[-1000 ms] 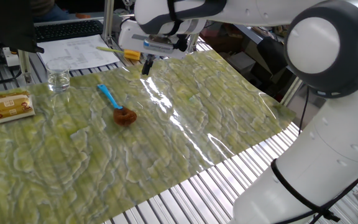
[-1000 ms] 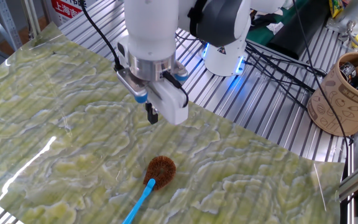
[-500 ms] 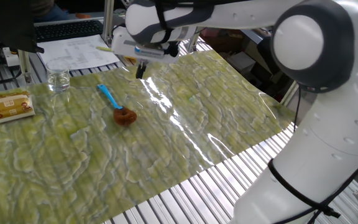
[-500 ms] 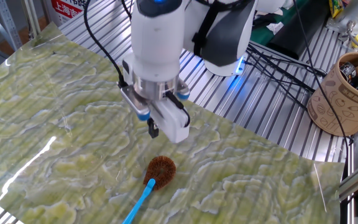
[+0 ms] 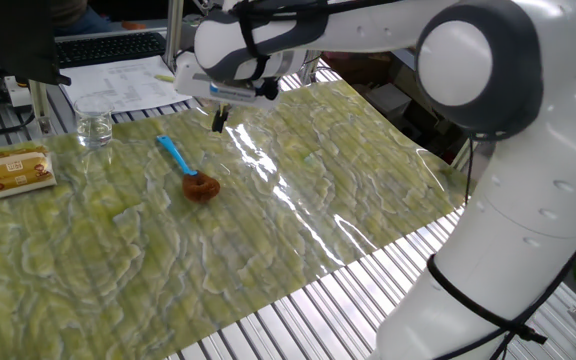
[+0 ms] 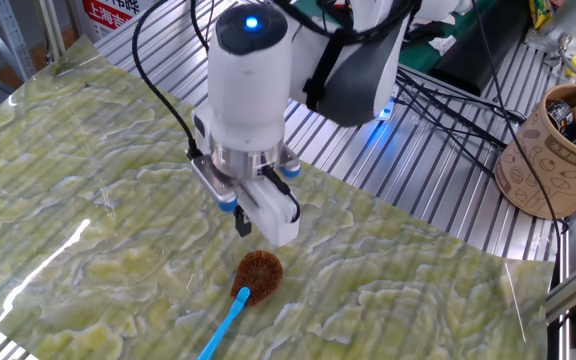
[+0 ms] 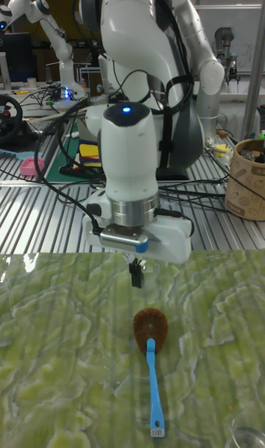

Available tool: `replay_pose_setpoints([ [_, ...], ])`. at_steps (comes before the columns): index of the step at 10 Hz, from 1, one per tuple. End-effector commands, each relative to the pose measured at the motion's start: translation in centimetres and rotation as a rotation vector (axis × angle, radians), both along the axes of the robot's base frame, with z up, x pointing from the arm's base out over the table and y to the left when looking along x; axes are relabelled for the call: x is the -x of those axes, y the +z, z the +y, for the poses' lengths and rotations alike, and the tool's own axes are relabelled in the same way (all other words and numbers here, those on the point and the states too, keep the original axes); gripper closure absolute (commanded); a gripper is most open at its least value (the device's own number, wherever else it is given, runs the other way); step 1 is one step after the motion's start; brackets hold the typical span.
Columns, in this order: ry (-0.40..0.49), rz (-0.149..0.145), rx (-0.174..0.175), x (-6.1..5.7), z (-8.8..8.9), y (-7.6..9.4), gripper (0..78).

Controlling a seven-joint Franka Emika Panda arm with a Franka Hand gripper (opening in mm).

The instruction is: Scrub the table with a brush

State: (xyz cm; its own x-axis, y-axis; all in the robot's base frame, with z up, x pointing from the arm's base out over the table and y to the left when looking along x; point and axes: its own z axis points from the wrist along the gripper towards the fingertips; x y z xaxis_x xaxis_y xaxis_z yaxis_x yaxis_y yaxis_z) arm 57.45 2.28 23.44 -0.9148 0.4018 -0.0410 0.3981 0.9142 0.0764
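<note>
The brush (image 7: 152, 352) lay flat on the table (image 7: 59, 360), bristle head toward me and blue handle running straight away nearward in the tall fixed view, while my gripper (image 7: 136, 273), fingers together and empty, hung just beyond its head.

One fixed view looks down across the desk (image 5: 348, 150) from beside the arm's base. The other looks steeply down from the opposite side, nearer. The tall view faces the arm head-on, low. All share the brush (image 5: 188, 170) (image 6: 248, 285) (image 7: 151, 345).
</note>
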Motion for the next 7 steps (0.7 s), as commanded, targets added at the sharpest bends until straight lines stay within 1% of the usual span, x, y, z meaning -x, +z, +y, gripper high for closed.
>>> replay_pose_setpoints([
  [1,-0.005,-0.019,0.000,-0.7,0.4,-1.3,77.6],
  [3,-0.008,-0.026,-0.001,-0.9,0.5,-1.9,77.6],
  [7,-0.002,-0.026,0.000,-1.1,0.5,-2.6,77.6],
])
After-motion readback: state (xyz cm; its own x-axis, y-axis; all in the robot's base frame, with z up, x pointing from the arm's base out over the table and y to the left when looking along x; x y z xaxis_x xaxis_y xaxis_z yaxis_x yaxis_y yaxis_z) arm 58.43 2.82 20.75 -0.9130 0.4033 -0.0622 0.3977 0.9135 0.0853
